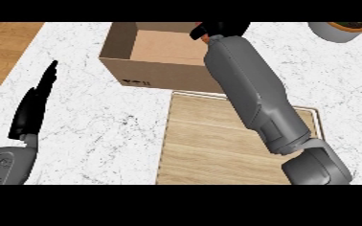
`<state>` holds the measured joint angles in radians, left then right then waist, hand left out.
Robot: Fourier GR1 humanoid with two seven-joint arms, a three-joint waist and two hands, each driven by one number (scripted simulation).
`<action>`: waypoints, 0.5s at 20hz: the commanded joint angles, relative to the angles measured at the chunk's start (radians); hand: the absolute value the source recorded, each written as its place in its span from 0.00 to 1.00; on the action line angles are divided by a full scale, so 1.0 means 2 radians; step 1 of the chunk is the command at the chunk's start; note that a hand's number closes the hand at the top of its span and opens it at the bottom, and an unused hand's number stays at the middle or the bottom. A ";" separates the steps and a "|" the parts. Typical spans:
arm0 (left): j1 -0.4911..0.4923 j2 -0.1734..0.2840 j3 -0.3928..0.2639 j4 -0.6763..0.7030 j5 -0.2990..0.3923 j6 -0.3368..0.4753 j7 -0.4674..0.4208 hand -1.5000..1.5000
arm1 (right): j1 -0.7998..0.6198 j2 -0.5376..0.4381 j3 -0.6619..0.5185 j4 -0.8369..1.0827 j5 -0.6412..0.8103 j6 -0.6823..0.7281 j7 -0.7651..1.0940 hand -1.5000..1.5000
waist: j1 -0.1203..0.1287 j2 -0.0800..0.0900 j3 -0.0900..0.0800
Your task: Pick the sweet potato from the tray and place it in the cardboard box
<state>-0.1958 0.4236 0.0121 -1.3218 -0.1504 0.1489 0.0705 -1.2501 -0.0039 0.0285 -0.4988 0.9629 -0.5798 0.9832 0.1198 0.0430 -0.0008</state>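
An open cardboard box (152,57) stands at the back of the white counter, its brown inside showing. My right forearm stretches across the wooden tray (205,143) to the box's right rim. There my right hand (219,28) is curled over the box's edge, and a small orange-brown bit of the sweet potato (205,38) peeks out beneath its fingers. Most of the sweet potato is hidden by the hand. My left hand (35,103) rests open at the left edge, fingers straight and pointing up.
A grey round container (338,30) with a dark inside sits at the far right corner. A strip of wooden floor (16,43) shows beyond the counter's left edge. The tray's surface shows bare wood beside my forearm.
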 commanded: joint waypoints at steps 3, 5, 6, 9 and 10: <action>-0.001 -0.009 -0.008 -0.005 -0.008 0.005 -0.003 0.50 | -0.016 0.002 -0.030 0.053 -0.031 -0.081 -0.023 0.00 | 0.008 0.002 0.000; -0.012 -0.003 0.000 0.008 -0.005 0.001 -0.006 0.50 | -0.020 0.002 -0.026 0.058 -0.039 -0.101 -0.047 0.00 | 0.005 0.002 0.000; -0.008 -0.011 -0.003 0.015 -0.007 0.007 -0.014 0.50 | -0.030 0.002 -0.022 0.059 -0.026 -0.113 -0.054 0.00 | 0.003 0.002 0.000; -0.010 -0.006 -0.001 -0.005 0.000 -0.002 0.012 0.50 | -0.027 -0.002 -0.036 0.063 -0.024 -0.149 -0.089 0.00 | -0.001 0.000 0.001; -0.011 -0.005 0.005 0.021 -0.003 0.000 -0.012 0.50 | -0.042 0.002 -0.023 0.063 -0.016 -0.174 -0.073 0.00 | 0.000 0.000 -0.001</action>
<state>-0.2126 0.4140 0.0136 -1.3078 -0.1548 0.1478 0.0662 -1.2985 -0.0055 -0.0215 -0.3893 0.9183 -0.7830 0.8379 0.1239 0.0455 -0.0005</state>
